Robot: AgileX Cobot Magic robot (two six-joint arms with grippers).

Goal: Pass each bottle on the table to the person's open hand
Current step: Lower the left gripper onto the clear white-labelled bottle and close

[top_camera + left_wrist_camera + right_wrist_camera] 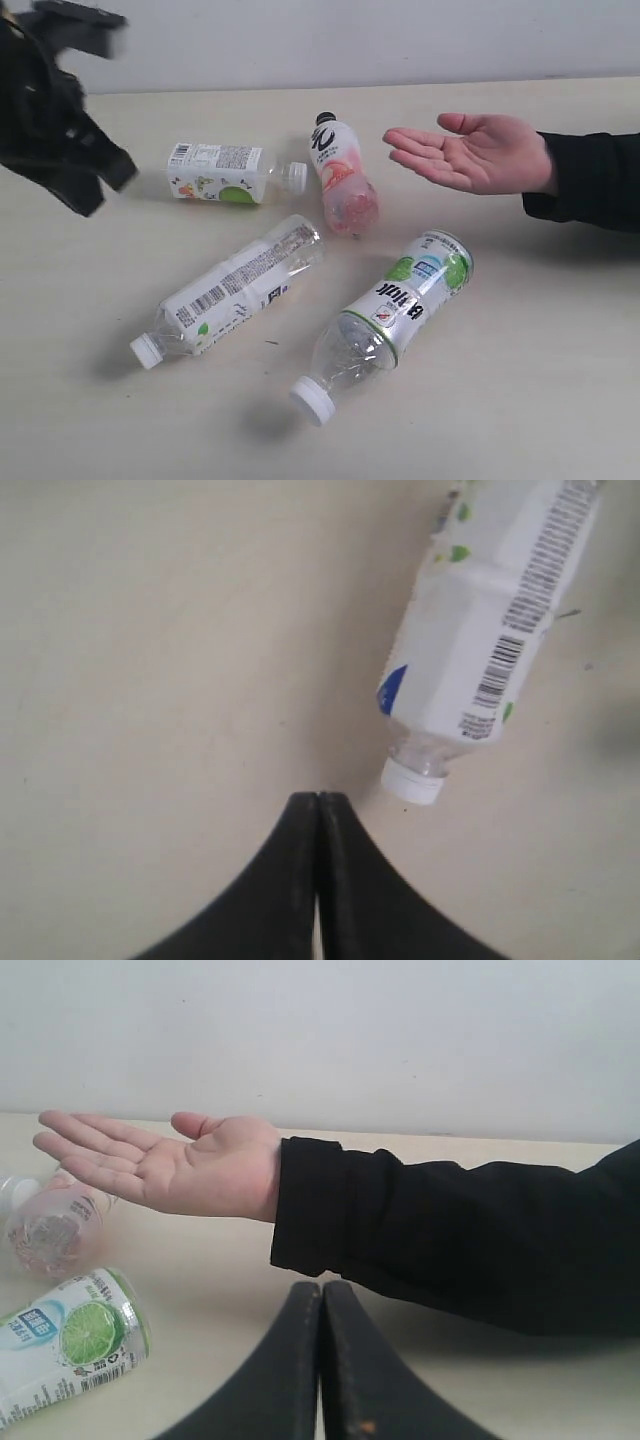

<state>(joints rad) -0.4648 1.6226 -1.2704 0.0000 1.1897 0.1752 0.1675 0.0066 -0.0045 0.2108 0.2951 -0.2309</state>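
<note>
Four bottles lie on their sides on the table [540, 380]. A boxy white-capped bottle [225, 172] is at the back left and a pink black-capped bottle [343, 180] is beside it. A long white-labelled bottle [235, 285] is at the front left and a lime-labelled bottle [395, 315] at the front centre. The person's open hand [470, 152] waits palm up at the right. My left arm [60, 140] hovers at the far left. My left gripper [318, 796] is shut and empty near the long bottle's cap [412, 780]. My right gripper [322, 1285] is shut and empty, below the sleeve [450, 1230].
The person's black-sleeved forearm [590, 180] reaches in from the right edge, above the table. In the right wrist view the hand [170, 1165] is above the pink bottle [50, 1225] and the lime-labelled bottle [70, 1345]. A pale wall [350, 40] backs the table.
</note>
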